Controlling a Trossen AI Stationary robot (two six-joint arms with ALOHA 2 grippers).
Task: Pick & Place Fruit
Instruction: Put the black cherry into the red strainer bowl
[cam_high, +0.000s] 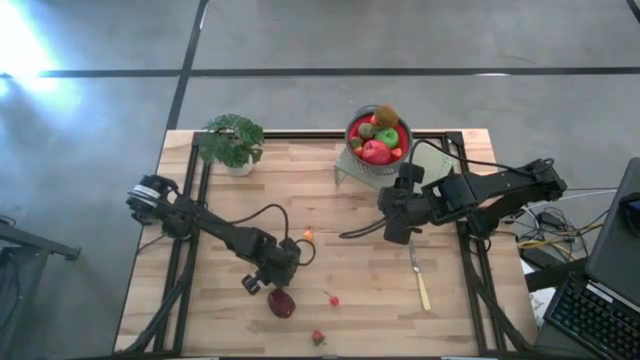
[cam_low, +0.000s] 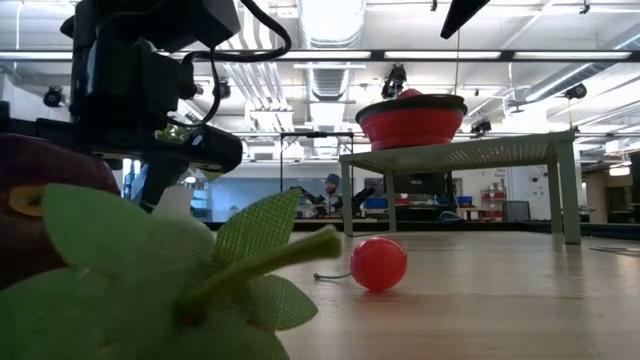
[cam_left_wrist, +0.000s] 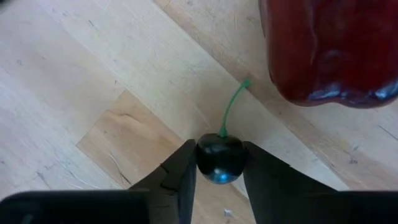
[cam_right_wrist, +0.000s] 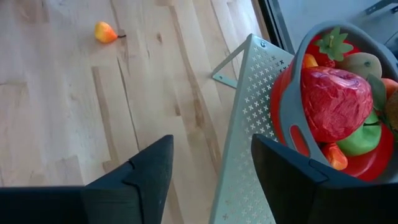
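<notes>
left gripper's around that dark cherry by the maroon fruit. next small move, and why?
Probably keep the grip and lift straight up. In the left wrist view the left gripper has a finger on each side of the dark cherry, which is held just above the table close to the maroon fruit, so a sideways pull might bump it.
</notes>
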